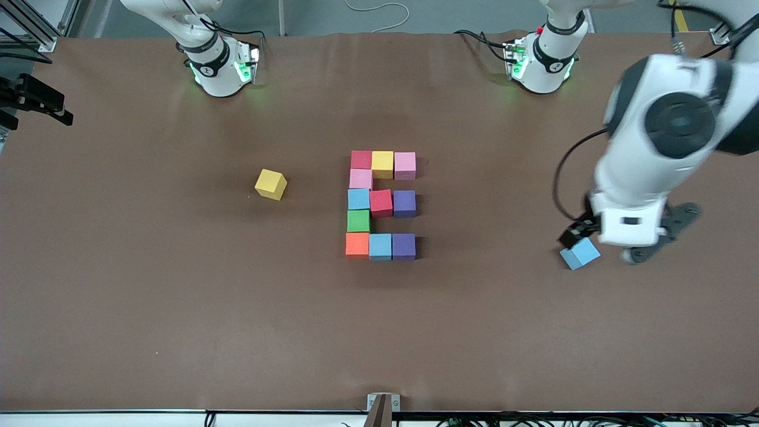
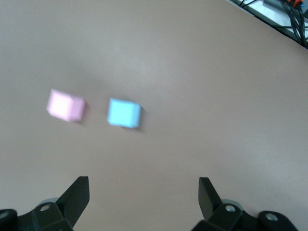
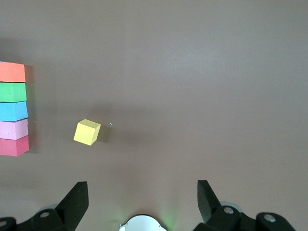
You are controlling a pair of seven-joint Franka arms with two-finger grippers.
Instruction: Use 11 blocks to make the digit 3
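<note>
The brown table [image 1: 178,326] carries the block figure [image 1: 381,204] at its middle: eleven cubes in three rows of three joined by a pink and a green one. Seen from my bases it reads as a 3, so I judge the arranging done or nearly so.

My left gripper [image 2: 144,187] hangs over the left arm's end of the table, fingers spread wide and holding nothing. My right gripper [image 3: 143,190] waits, also spread and empty.

Three loose cubes are well apart from the figure: the light blue block [image 1: 581,254] below my left gripper, a pink block [image 2: 66,105] beside it, and a yellow block [image 1: 271,184] toward the right arm's end.

If light blue is still wanted, I must centre, turn to its skewed faces, then descend.
</note>
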